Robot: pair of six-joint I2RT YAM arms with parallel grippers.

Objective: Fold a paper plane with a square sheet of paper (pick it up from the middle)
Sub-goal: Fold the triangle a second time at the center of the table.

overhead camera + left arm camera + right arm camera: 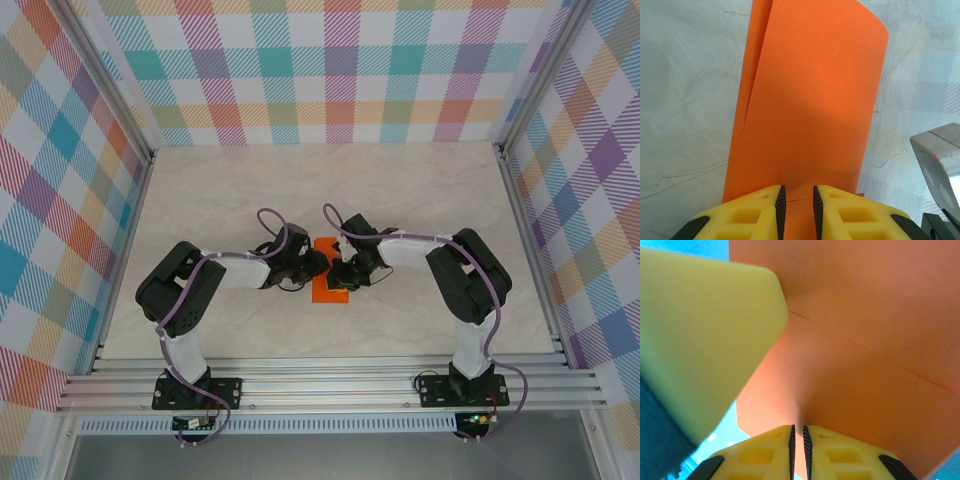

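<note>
Centred on the table point(420, 200), toward its near edge, the square sheet of paper point(326, 291) is doubled over between both arms. Left gripper point(797, 205) presses on the middle, the length running straight away from it; right gripper point(799, 440) presses on the paper too.

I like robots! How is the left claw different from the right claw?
The left claw leaves a wider slot over the orange paper; the right claw is pinched almost shut. The left claw reaches from the left, the right claw from the right. Both yellow claws press on the paper.
</note>
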